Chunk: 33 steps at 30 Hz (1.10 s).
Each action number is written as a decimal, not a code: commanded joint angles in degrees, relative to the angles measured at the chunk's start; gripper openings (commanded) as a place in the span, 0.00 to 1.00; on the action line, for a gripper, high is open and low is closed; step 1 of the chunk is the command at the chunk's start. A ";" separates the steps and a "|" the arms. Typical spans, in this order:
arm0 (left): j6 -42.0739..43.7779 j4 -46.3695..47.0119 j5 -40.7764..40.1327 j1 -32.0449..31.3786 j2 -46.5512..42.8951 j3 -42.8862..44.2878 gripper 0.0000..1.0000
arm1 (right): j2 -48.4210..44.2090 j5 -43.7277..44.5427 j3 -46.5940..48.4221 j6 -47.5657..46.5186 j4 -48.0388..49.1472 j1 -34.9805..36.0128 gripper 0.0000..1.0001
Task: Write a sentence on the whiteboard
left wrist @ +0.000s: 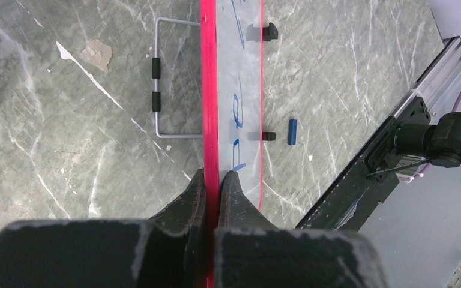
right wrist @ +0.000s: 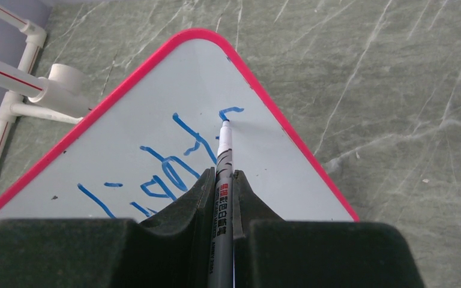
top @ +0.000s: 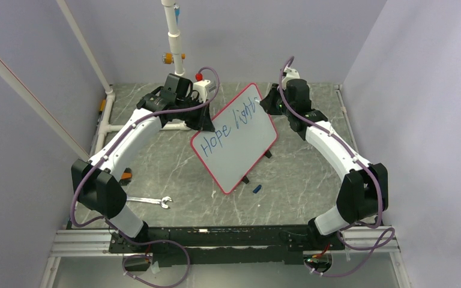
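left claw (left wrist: pixel 211 177): closed on the whiteboard (top: pixel 240 159), one finger each side of its red border; the board runs straight ahead from the fingers, seen edge-on
right claw (right wrist: pixel 223 174): closed on a marker (right wrist: pixel 224 150), barrel upright between the fingers, tip poking out ahead of them
marker tip: touching the board face just ahead of the right claw, near the board's rounded top corner
whiteboard position: tilted, between the two claws; the left claw holds one edge, the right claw faces the writing side
sentence (top: pixel 231 123): blue handwriting, reads "Hope light" so far, plus a short hooked stroke right at the marker tip
letters near right claw: "ight" strokes lie left of and below the tip, partly hidden behind the fingers
black feet (left wrist: pixel 268 135): two, sticking out of the board on the right side of the left claw, ahead of it
wire bracket (left wrist: pixel 156 90): bent metal with two black sleeves, on the left side of the left claw, behind the board
blue cap (left wrist: pixel 292 131): lying on the desk (left wrist: pixel 66 150), just beside the nearer foot, not touching the board
wrench (top: pixel 150 201): on the desk, well behind the left claw, near that arm's elbow
pipe frame (right wrist: pixel 12 102): white, far left of the right claw, beyond the board edge
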 commanded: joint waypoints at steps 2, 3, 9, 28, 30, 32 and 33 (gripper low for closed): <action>8.75 -0.43 -9.32 -0.43 0.27 -0.70 0.00 | -0.96 -1.60 -1.97 1.08 1.72 0.27 0.00; 8.75 -0.43 -9.32 -0.40 0.21 -0.70 0.00 | -0.91 -1.32 -2.21 1.13 1.67 0.26 0.00; 8.70 -0.50 -9.33 -0.52 0.31 -0.70 0.00 | -0.73 -0.54 -2.23 1.32 1.50 -0.54 0.00; 8.77 -0.54 -9.66 -0.76 0.07 -0.70 0.00 | -0.03 -2.95 -2.75 2.34 1.34 -2.22 0.00; 8.76 -0.59 -9.67 -0.76 -0.09 -0.70 0.00 | -0.53 -3.19 -3.55 2.55 1.51 -2.23 0.00; 8.76 -0.59 -9.65 -0.81 -0.16 -0.68 0.00 | -0.77 -3.34 -3.99 2.73 1.47 -2.21 0.00; 8.76 -0.52 -9.59 -0.79 -0.16 -0.78 0.00 | -0.85 -3.45 -4.22 2.82 1.46 -2.22 0.00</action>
